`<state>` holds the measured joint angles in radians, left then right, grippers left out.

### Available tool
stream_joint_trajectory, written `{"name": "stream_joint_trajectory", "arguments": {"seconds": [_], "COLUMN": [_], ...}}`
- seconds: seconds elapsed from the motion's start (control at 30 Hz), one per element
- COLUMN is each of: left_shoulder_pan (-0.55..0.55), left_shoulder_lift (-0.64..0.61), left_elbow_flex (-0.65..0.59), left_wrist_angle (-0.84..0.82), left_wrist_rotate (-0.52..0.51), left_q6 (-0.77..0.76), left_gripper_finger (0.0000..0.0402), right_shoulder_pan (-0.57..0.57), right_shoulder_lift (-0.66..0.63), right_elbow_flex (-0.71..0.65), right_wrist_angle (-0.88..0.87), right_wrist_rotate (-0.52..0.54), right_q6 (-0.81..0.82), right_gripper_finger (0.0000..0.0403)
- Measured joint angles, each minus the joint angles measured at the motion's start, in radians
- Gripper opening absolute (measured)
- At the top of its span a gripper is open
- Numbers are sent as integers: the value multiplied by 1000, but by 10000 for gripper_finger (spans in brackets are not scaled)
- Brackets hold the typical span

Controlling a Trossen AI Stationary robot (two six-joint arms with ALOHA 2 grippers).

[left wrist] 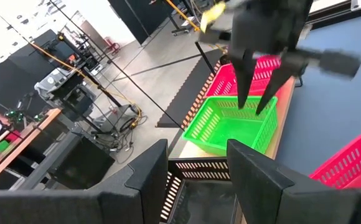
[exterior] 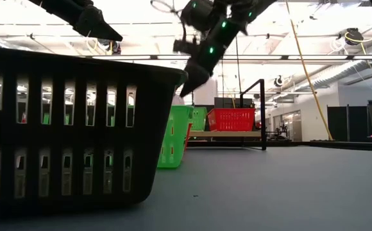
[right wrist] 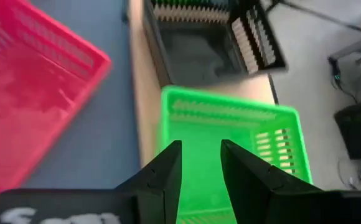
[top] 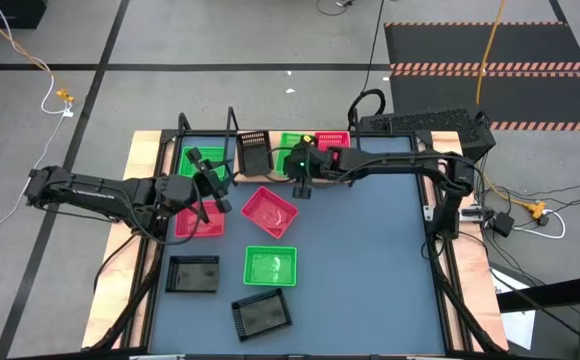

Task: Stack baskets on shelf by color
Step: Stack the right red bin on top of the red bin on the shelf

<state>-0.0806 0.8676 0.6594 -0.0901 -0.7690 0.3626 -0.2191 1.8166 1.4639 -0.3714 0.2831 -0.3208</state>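
The wooden shelf (top: 232,172) lies along the table's far edge. From left to right it carries a black basket (top: 253,152), a green basket (top: 292,147) and a pink-red basket (top: 334,142). On the table lie two pink-red baskets (top: 270,212) (top: 202,224), two green ones (top: 270,267) and two black ones (top: 192,274) (top: 262,314). My right gripper (right wrist: 200,146) is open, pointing down just above the green basket (right wrist: 230,143) on the shelf. My left gripper (left wrist: 196,149) is open and empty, hovering near the black basket (left wrist: 193,186) on the shelf.
Black wire uprights (top: 232,125) (exterior: 263,112) stand on the shelf. The left arm (top: 100,190) reaches over one pink-red basket. In the low view a black basket (exterior: 58,128) fills the near left. Bare tabletop (top: 370,260) lies on the right half.
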Motion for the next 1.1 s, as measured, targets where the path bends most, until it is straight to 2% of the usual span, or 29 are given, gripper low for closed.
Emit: {"name": "stream_joint_trajectory", "arguments": {"seconds": [0.07,0.2,0.27,0.47,0.63,0.8,0.93,1.1], "left_shoulder_pan": [0,1,1,-1,-14,-14,-15,-15], "left_shoulder_lift": [0,0,0,0,0,0,0,0], "left_elbow_flex": [0,0,0,0,0,0,0,0], "left_wrist_angle": [0,5,17,41,43,43,43,36], "left_wrist_rotate": [0,0,0,0,0,0,0,0], "left_q6": [0,5,6,2,5,13,29,28], "left_gripper_finger": [168,168,168,168,168,168,168,168], "right_shoulder_pan": [23,77,108,178,211,220,217,202], "right_shoulder_lift": [-30,-64,-63,1,58,83,104,113], "right_elbow_flex": [0,0,1,0,0,0,-4,-50], "right_wrist_angle": [0,-19,-36,-82,-74,-84,-85,-25], "right_wrist_rotate": [-52,-312,-367,-337,-307,-309,-310,-310], "right_q6": [20,68,93,46,-108,-174,-195,-245], "right_gripper_finger": [105,105,105,118,151,176,173,148]}}
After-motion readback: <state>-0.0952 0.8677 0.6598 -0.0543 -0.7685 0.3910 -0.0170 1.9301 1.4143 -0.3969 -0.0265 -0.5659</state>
